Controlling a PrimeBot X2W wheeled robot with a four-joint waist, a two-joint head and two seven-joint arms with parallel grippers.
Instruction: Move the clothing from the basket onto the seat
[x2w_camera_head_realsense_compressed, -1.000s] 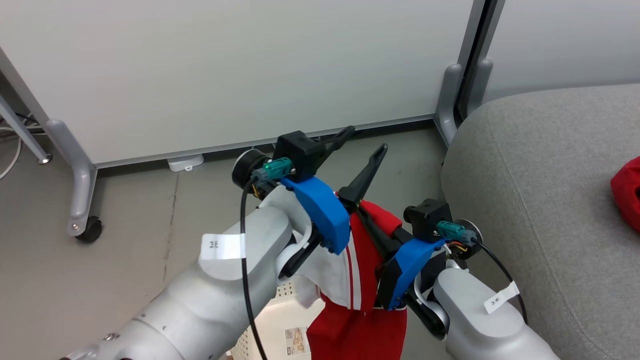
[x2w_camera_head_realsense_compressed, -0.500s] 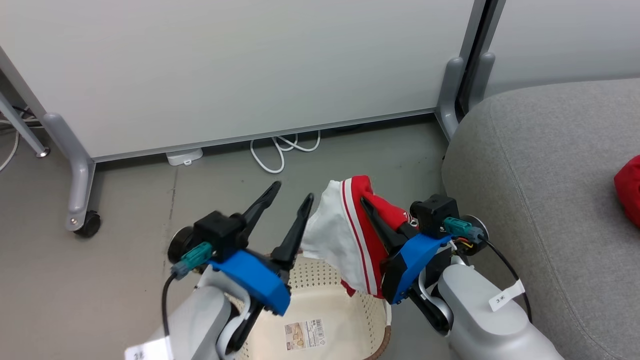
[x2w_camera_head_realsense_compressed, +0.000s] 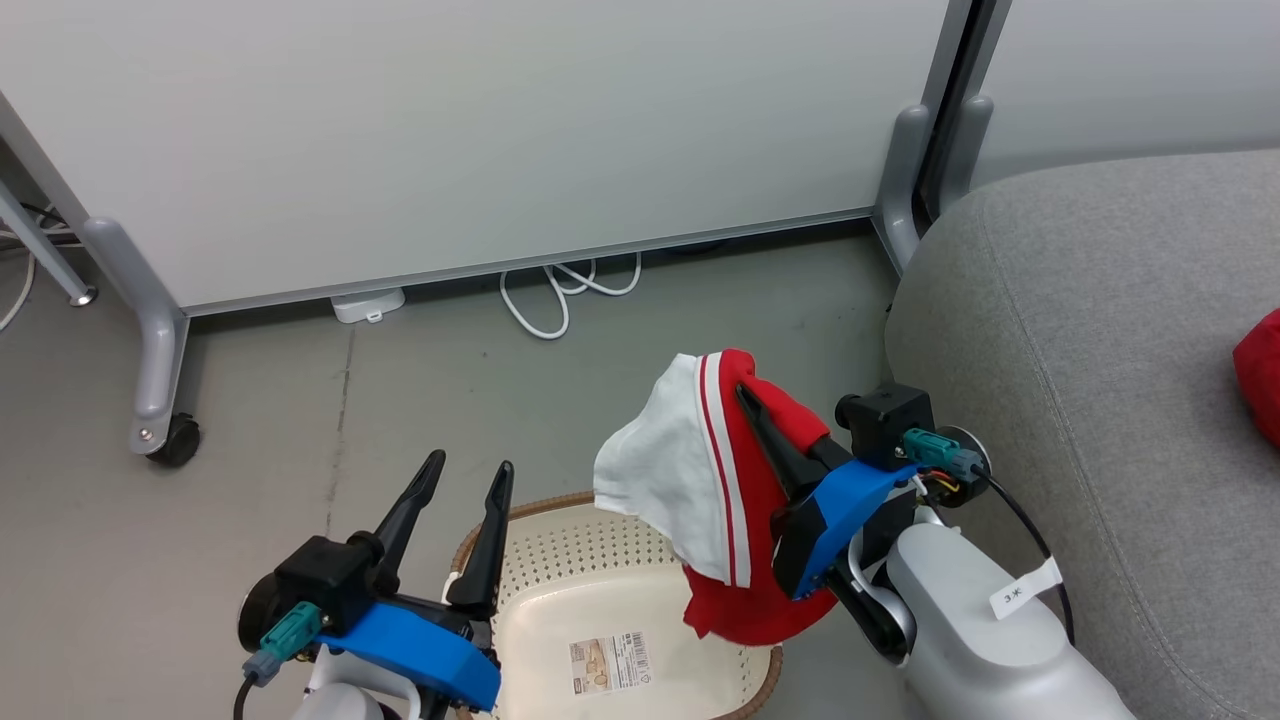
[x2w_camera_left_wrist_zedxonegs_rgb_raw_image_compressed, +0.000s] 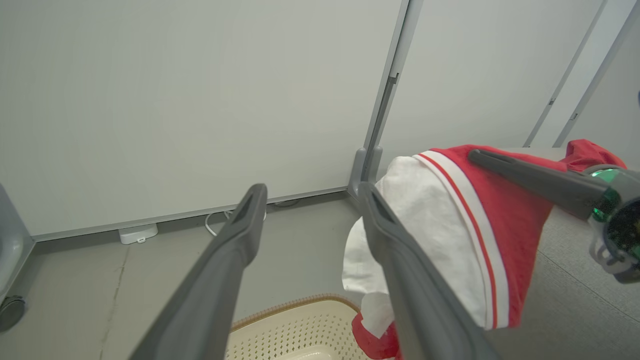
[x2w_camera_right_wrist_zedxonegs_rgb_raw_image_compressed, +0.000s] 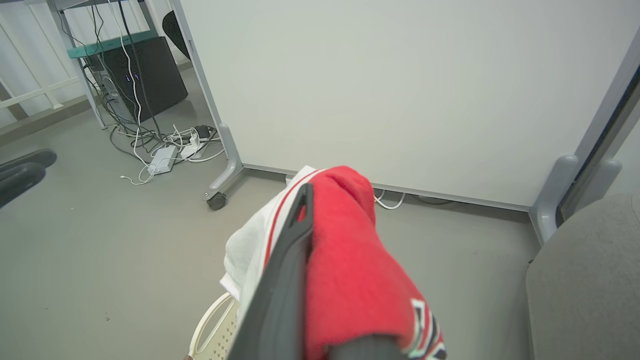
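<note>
R claw (x2w_camera_head_realsense_compressed: 760, 425) clamped on red garment (x2w_camera_head_realsense_compressed: 690, 480), centre frame; L claw (x2w_camera_head_realsense_compressed: 470, 462) apart, lower left. Lift clear of basket (x2w_camera_head_realsense_compressed: 560, 540) rim, then swing right over seat (x2w_camera_head_realsense_compressed: 1100, 330).

forearm tag (x2w_camera_head_realsense_compressed: 1022, 590) "3", label (x2w_camera_head_realsense_compressed: 607, 663) in basket (x2w_camera_head_realsense_compressed: 530, 503) unreadable

Basket (x2w_camera_head_realsense_compressed: 572, 545) on floor (x2w_camera_head_realsense_compressed: 400, 400) left of seat (x2w_camera_head_realsense_compressed: 1100, 350); garment (x2w_camera_head_realsense_compressed: 690, 480) above basket; second garment (x2w_camera_head_realsense_compressed: 1262, 375) on seat.

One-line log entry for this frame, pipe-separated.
phase: lift-out | right pincer: shut on red garment, hanging over basket | left pincer: open, empty | seat: second red piece on it
</note>
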